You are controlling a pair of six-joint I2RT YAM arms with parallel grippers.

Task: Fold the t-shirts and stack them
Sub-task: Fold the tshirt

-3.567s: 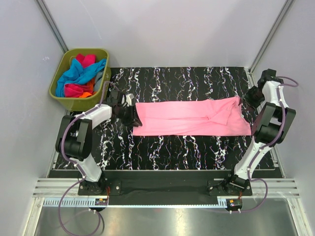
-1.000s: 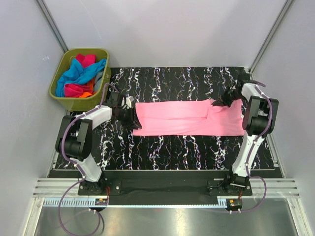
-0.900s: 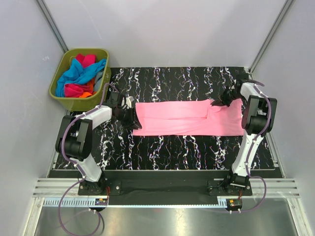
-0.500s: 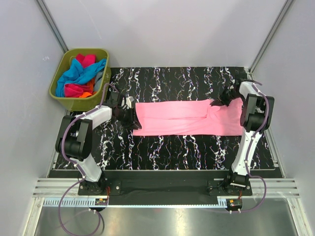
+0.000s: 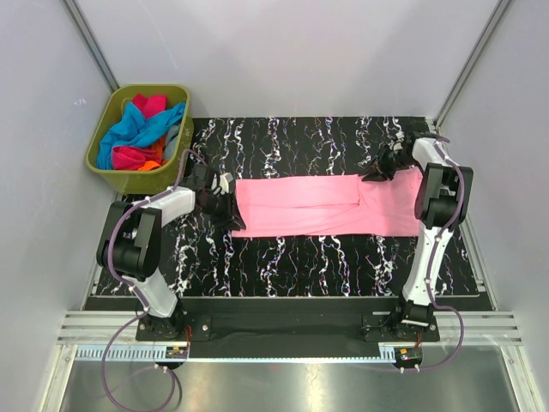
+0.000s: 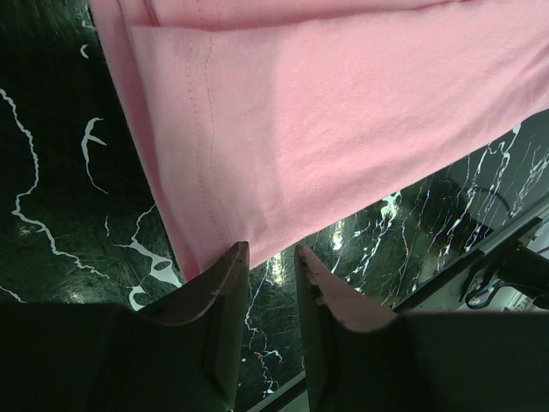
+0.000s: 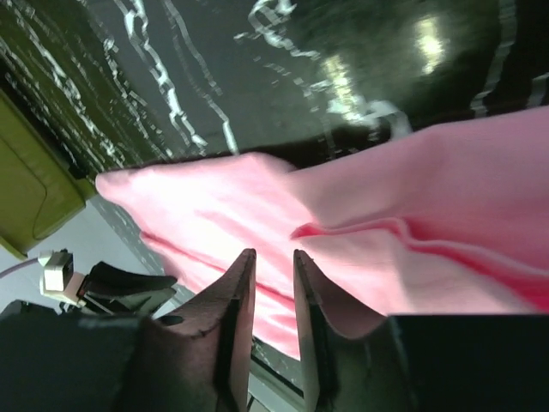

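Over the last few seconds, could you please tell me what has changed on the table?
The right gripper swung in from the right edge to the far right corner of the light pink t-shirt, where the cloth now lies flatter; its jaws have narrowed. The left gripper stayed open at the shirt's left end; the bin is untouched.

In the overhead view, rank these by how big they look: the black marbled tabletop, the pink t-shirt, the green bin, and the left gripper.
1. Black marbled tabletop.
2 and 3. Light pink t-shirt and olive-green bin: too close to rank; the shirt is longer, the bin deeper.
4. Left gripper, clearly smallest.
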